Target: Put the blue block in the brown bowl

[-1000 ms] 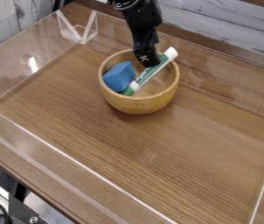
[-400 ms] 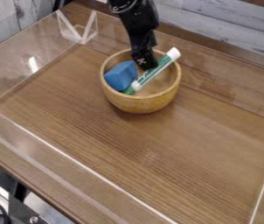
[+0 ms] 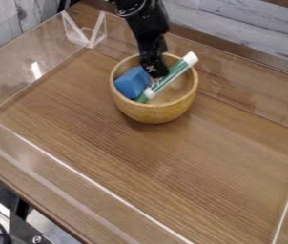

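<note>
The brown bowl (image 3: pixel 155 105) stands on the wooden table, a little behind the middle. Inside it, on the left, lies the blue block (image 3: pixel 132 83). A green-and-white tube (image 3: pixel 173 76) leans across the bowl's right half, its end sticking over the far rim. My gripper (image 3: pixel 151 65) comes down from the top of the view, its black fingers standing open with their tips inside the bowl, between the block and the tube. Nothing is held between the fingers.
Clear acrylic walls (image 3: pixel 19 71) ring the table surface. A folded clear piece (image 3: pixel 83 29) stands at the back left. A grey plank wall runs behind.
The gripper has shifted slightly to the left and away from the tube; the block and tube stay in the bowl.
</note>
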`<control>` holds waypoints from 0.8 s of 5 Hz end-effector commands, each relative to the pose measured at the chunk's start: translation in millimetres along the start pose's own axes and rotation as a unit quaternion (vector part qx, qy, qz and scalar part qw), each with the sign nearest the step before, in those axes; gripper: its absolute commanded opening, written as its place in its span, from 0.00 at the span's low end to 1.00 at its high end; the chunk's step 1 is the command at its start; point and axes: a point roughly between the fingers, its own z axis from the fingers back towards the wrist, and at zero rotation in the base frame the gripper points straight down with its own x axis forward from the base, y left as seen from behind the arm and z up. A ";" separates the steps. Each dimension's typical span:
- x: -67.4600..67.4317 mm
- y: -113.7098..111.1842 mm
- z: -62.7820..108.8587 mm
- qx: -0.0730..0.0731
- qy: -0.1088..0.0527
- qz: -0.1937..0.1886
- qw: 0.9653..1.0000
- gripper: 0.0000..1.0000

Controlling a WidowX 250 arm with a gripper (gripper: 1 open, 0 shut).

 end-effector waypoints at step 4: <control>-6.0 5.4 19.7 0.017 -0.013 0.008 1.000 0.00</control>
